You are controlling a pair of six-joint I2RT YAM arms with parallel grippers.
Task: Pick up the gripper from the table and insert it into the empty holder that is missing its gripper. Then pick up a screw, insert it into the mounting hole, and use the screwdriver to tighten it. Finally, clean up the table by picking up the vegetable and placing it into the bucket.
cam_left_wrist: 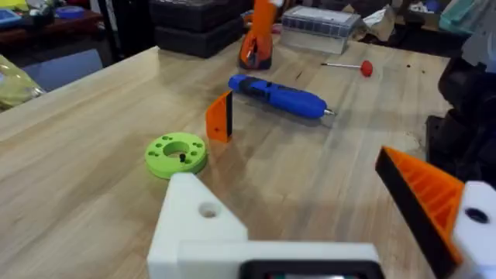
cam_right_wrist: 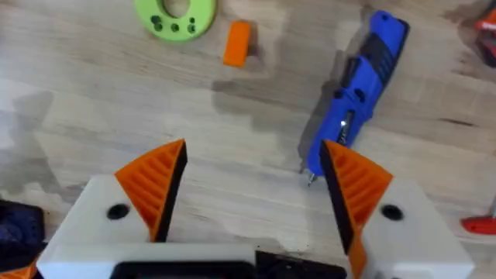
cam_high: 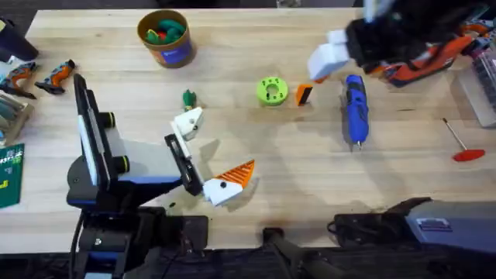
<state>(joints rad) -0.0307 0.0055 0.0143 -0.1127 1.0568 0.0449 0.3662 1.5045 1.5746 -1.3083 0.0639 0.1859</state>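
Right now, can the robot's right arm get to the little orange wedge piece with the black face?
Probably yes. The right gripper hangs open above the table, and the small orange wedge with its black face stands alone on bare wood between the lime-green round disc and the blue pen-shaped screwdriver.

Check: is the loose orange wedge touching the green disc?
Apart. The left wrist view shows bare table between the orange wedge and the green disc; the overhead view shows the same gap.

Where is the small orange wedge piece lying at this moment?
In the overhead view the wedge stands on the table right of centre, between the green disc and the blue screwdriver, touching neither.
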